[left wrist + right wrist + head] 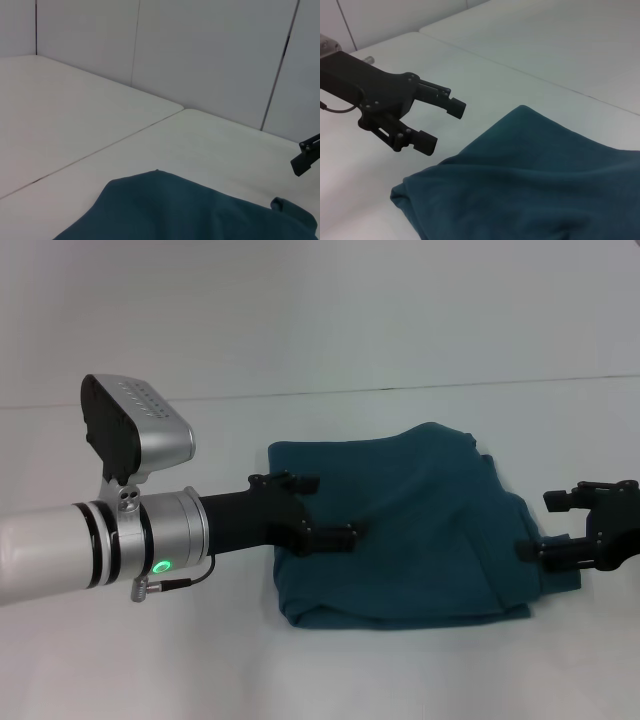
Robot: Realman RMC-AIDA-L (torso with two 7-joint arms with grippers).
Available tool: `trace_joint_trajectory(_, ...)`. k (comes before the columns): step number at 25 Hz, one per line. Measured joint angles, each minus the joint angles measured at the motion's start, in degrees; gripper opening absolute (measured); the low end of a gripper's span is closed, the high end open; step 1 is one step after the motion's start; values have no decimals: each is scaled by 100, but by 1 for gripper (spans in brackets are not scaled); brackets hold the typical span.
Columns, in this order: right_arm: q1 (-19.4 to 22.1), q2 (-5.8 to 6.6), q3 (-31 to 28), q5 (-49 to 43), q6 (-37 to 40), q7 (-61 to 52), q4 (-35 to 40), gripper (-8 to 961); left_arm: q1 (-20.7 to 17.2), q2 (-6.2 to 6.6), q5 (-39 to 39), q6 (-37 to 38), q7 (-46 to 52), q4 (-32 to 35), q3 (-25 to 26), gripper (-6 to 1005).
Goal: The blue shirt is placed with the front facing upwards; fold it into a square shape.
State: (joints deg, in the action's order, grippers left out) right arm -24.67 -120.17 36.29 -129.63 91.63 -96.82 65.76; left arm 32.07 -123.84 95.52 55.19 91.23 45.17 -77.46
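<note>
1. Item location: the blue shirt (pixel 410 530) lies on the white counter (pixel 320 670), slightly toward 3 o'clock from the centre of the head view. It is already a compact folded bundle with plain fabric on top; no lettering or neck label is visible.

2. My left gripper (pixel 328 508) is at 9 o'clock of the bundle, extended over its near-left edge. The fingers are spread apart and hold nothing. The right wrist view confirms this: both fingers (pixel 426 142) stand clear of each other and well above the cloth, with no fabric between them.

3. My right gripper (pixel 562 525) is at 3 o'clock of the bundle, at its right edge. The fingers are spread apart, and I see no cloth pinched between them. Whether the lower finger touches the fabric edge I cannot tell.

4. Progress, as judged: the sleeves and body appear folded in, and the outline is roughly four-sided. Most of the folding looks done.

5. Remaining, as judged: the shape is not yet a clean square.
   - The far edge at 12 o'clock rises in a hump.
   - The right side at 3 o'clock shows loose, offset layers.
   - The near edge at 6 o'clock is rolled, not flat.

6. Next requirement, as judged: flatten the hump and align the 3 o'clock layers, or withdraw if this shape is accepted.
</note>
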Motion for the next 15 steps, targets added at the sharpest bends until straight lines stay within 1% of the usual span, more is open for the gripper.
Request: trace_joint_trajectory(15,-12,4,217,0,-246,-3,-14,951,16,0,11,-41,-25,1,-34,949)
